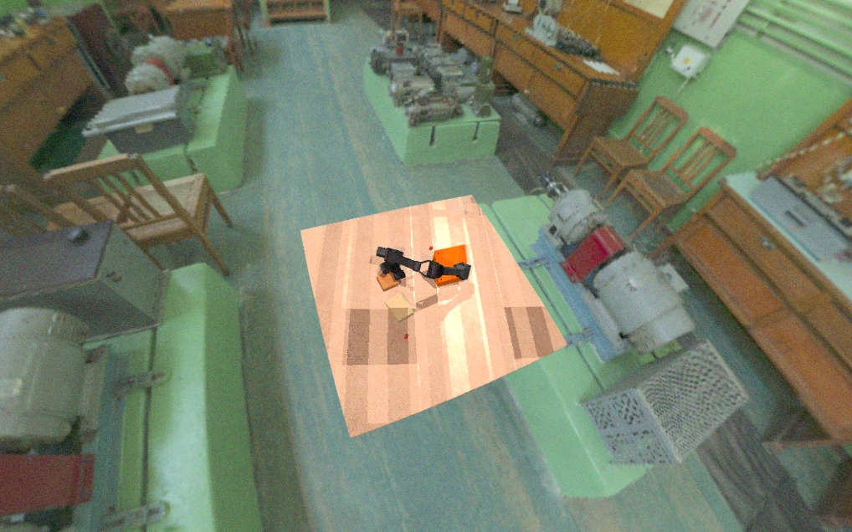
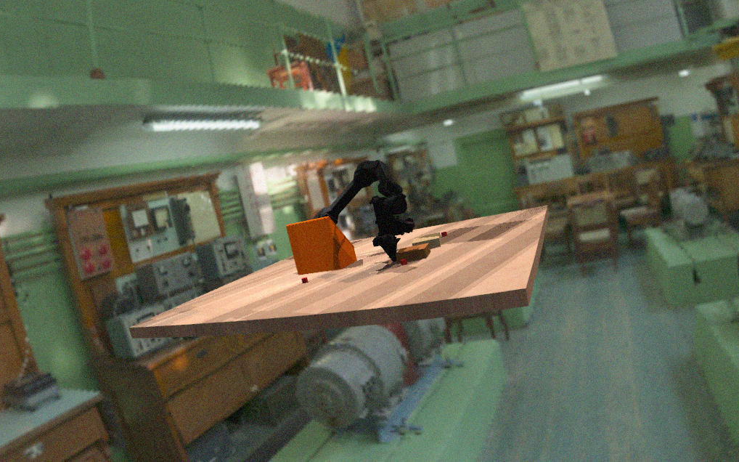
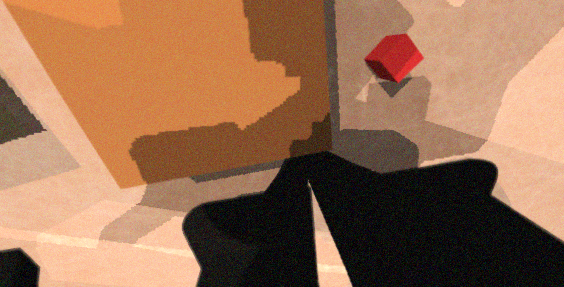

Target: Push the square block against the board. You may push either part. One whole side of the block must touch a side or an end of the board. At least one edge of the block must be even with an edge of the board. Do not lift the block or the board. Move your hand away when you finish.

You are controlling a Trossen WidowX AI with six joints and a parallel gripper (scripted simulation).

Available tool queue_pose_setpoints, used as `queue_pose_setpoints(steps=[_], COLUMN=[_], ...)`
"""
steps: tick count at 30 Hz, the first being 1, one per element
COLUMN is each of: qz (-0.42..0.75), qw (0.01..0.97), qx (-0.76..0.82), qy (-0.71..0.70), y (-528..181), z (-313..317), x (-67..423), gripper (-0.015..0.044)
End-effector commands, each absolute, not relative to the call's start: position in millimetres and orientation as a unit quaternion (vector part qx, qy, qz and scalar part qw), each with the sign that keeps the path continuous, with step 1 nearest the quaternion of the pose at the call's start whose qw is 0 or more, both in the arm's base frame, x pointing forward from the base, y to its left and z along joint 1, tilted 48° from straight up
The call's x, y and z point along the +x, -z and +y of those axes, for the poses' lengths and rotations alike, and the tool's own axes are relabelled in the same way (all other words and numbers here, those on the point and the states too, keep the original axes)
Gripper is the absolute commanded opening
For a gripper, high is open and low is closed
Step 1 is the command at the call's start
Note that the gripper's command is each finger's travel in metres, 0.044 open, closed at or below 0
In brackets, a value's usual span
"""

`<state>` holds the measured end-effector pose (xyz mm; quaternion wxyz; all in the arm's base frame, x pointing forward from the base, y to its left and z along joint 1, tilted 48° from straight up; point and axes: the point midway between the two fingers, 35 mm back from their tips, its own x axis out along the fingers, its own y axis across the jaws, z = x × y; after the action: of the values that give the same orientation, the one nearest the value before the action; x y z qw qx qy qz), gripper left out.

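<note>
The orange-brown square block [image 1: 387,283] [image 2: 417,252] [image 3: 165,69] lies flat on the wooden table [image 1: 416,383] [image 2: 361,298]. The pale tan board [image 1: 399,307] [image 2: 427,240] lies a little apart from it, nearer the table's front in the top view, and is out of the wrist view. My gripper [image 1: 387,271] [image 2: 390,256] [image 3: 300,148] is shut with nothing between the fingers. Its tips are down at table level, right at the block's near edge by its right corner in the wrist view. I cannot tell whether they touch it.
The arm's orange base [image 1: 449,263] [image 2: 319,246] stands to the right of the block in the top view. Small red cubes lie on the table, one [image 3: 395,56] [image 2: 403,261] just beside the block's corner, others [image 1: 405,336] [image 2: 304,280] farther off.
</note>
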<state>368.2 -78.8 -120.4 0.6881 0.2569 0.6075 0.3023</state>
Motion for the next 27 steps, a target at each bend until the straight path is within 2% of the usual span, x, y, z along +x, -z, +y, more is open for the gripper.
queue_pose_setpoints(steps=[1,14,27], qz=[0.605,0.605,0.605], qw=[0.69,0.69,0.69], qx=[0.257,0.257,0.257], qy=[-0.302,-0.303,-0.302], y=[118.8,115.3,118.9], z=[-78.6,-78.5,-79.8], x=[377.1,398.8,383.0], gripper=[0.0,0.0,0.0])
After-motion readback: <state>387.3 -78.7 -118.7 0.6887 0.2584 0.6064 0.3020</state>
